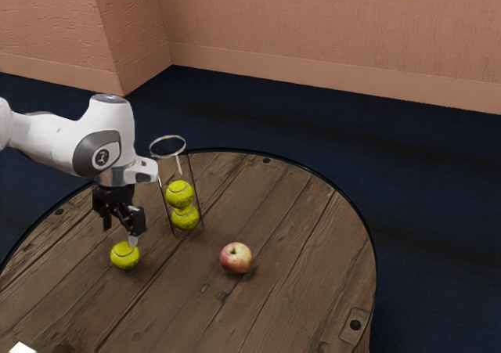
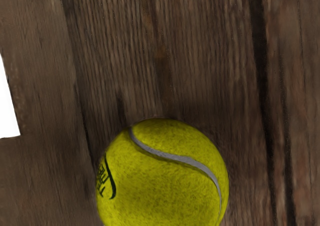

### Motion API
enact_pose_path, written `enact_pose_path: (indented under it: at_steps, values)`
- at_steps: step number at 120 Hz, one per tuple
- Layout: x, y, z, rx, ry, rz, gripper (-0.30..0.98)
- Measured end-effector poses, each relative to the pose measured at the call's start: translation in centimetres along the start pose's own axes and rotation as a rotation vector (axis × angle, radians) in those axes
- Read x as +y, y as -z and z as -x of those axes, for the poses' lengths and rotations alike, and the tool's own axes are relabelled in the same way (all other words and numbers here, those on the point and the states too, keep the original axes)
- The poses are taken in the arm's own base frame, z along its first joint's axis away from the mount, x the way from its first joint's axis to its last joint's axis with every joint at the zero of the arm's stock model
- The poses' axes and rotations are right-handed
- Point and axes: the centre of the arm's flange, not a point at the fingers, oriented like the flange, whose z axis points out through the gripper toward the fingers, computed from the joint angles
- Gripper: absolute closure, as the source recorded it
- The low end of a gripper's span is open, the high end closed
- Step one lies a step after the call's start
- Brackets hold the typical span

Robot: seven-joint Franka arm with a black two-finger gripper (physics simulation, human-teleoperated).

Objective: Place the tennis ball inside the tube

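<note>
We have our gripper (image 1: 120,234) right above the loose tennis ball (image 1: 125,256), pointing down, with its jaws apart and clamped on nothing. The fingertip on the exterior view's right reaches the ball's upper edge in that view; we cannot tell whether it touches.

The ball sits on the round wooden table (image 1: 297,212), outside the tube (image 1: 177,167). If we lay a clock face on the exterior view with that ball as its hub, the clear tube stands upright toward two o'clock, near the ball, its open rim facing up. Two more balls are stacked inside it, the lower ball (image 1: 185,218) at the base and the upper ball (image 1: 179,192) on top of it, with room above. The apple (image 1: 236,257) (a red and yellow one, stem end up) lies at three o'clock, farther off than the tube. A white object (image 1: 22,348) is partly seen between seven and eight o'clock. Our arm (image 1: 102,138) comes in from around ten o'clock.

In the wrist view we see the loose ball close up, with its grey curved seam and dark lettering.
</note>
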Motion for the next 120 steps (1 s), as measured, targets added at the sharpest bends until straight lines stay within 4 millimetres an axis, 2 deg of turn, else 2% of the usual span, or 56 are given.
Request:
enact_pose_path:
  at_steps: [18, 27, 44, 77, 85, 93, 107, 120]
  values:
    - [-0.9, -3.7, -0.1, 0.038, 0.049, 0.042, 0.00]
    - [-0.8, -4.6, 0.0, 0.052, 0.061, 0.052, 0.00]
    - [-0.4, -5.5, 0.5, 0.070, 0.076, 0.057, 0.11]
    - [-0.6, -5.4, 0.8, 0.097, 0.107, 0.047, 0.40]
    - [-0.8, -3.2, 1.1, 0.135, 0.118, 0.022, 0.48]
    - [-1.1, 0.1, 1.7, 0.190, 0.135, -0.015, 0.54]
    - [-1.5, 7.7, 3.3, 0.326, 0.186, -0.076, 0.61]
    - [-0.8, 14.7, 3.6, 0.463, 0.226, -0.090, 0.66]
